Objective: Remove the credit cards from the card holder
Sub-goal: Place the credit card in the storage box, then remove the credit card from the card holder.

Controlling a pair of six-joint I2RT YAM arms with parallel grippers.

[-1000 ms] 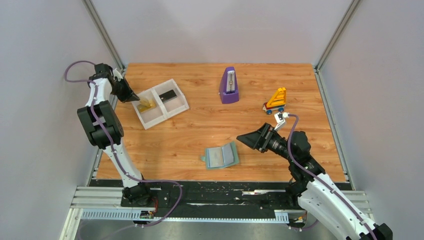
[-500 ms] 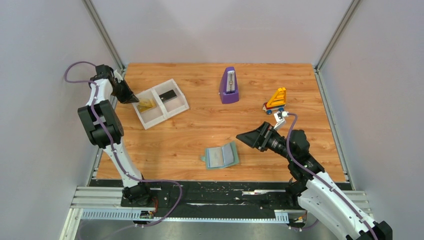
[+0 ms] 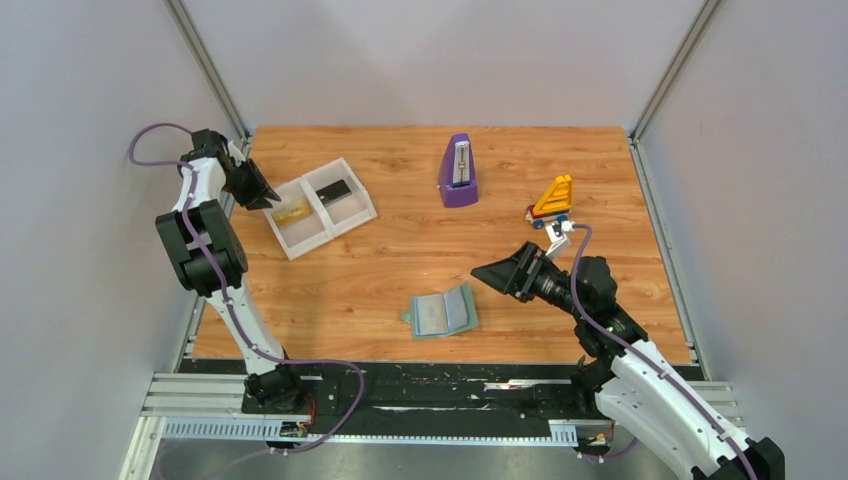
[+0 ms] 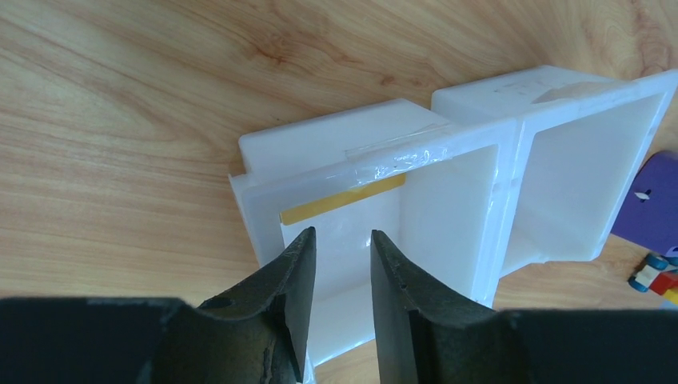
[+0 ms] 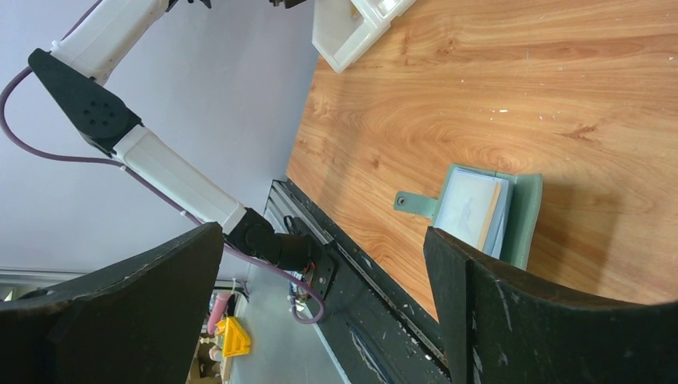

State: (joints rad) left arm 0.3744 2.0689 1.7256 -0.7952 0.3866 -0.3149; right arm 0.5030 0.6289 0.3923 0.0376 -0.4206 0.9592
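One yellow card (image 3: 293, 211), one dark card (image 3: 334, 189), one wallet (image 3: 442, 313), one white tray (image 3: 308, 233), one purple metronome (image 3: 458, 172) and one toy car (image 3: 552, 201).

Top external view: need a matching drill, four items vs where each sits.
Things:
1. yellow card
2. dark card
3. card holder
4. metronome

Places:
A. lying open near the front edge of the table
B. left compartment of the tray, as seen in the top view
C. standing upright toward the back of the table
D. right compartment of the tray, as seen in the top view

Pairs: 1-B, 2-D, 3-A, 4-C
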